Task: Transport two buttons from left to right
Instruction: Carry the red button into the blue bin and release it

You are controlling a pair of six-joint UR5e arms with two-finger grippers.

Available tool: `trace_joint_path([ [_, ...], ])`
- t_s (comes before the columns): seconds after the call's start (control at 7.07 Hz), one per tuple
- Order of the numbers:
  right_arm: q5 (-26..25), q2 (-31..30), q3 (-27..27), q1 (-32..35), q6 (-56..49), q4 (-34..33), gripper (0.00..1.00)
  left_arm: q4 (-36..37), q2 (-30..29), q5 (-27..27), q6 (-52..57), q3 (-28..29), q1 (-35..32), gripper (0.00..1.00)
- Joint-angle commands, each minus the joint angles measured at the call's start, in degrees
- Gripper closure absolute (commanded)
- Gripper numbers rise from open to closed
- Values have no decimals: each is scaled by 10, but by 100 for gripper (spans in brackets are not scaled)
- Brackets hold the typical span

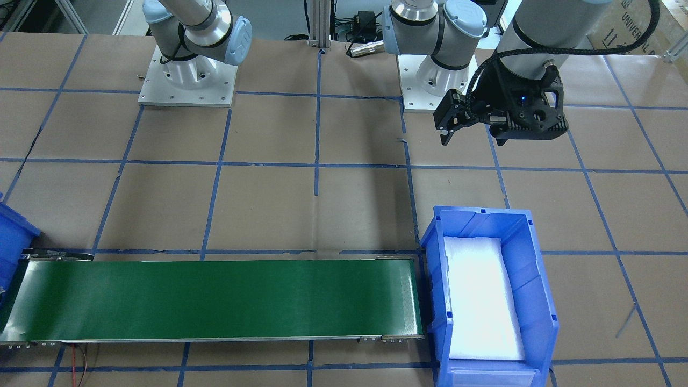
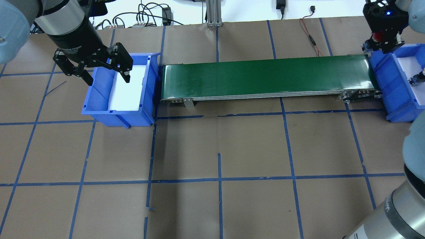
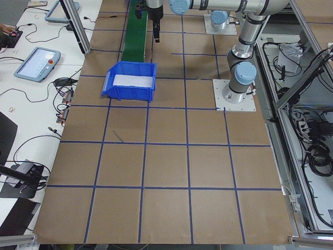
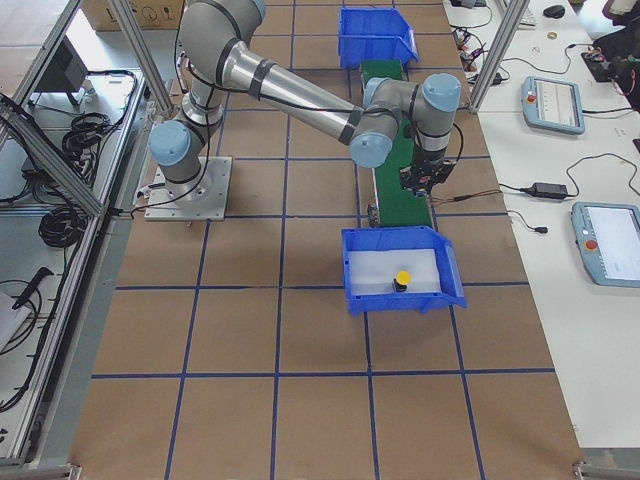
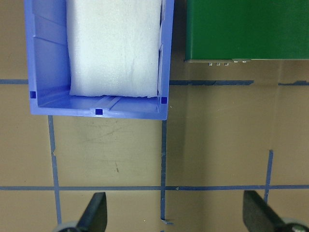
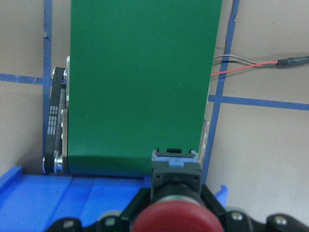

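**Red button held over the bin's rim: a release here may miss the foam**

The red button (image 6: 175, 218) is held in the air by the right gripper (image 2: 382, 42), whose fingers are closed on its sides. It hangs above the place where the end of the green belt (image 2: 265, 74) meets the near wall of the right bin (image 2: 382, 76). If it is released here, it may strike the rim or fall on the belt's end, and then tip or roll away.

A release further inside carries another risk. The yellow button (image 4: 402, 279) is already standing on the white foam pad (image 4: 375, 272) of this bin, toward the wall away from the belt, and it could be hit.

The red button is seen with its round cap turned to the wrist camera and a small dark block body beyond it. The body looks narrow, so a slip in the grip cannot be excluded.

The left gripper (image 2: 104, 71) is spread wide and holds nothing. It hangs above the table beside the left bin (image 2: 99, 111) at the belt's other end, where only foam is seen.
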Motion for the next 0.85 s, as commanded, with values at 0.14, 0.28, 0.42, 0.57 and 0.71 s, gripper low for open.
trace_joint_path([
  [0.14, 49, 21, 2, -125, -126, 6, 93, 0, 0, 0, -1, 0, 0, 0],
  [0.28, 49, 28, 14, -130, -137, 4, 93, 0, 1, 0, -1, 0, 0, 0],
  [0.42, 48, 49, 28, -136, -138, -30, 93, 0, 1, 0, -1, 0, 0, 0],
  [0.57, 47, 61, 42, -140, -138, -51, 92, 0, 1, 0, -3, -1, -2, 0],
  [0.71, 54, 60, 55, -140, -134, -55, 92, 0, 0, 0, -3, -1, -2, 0],
])
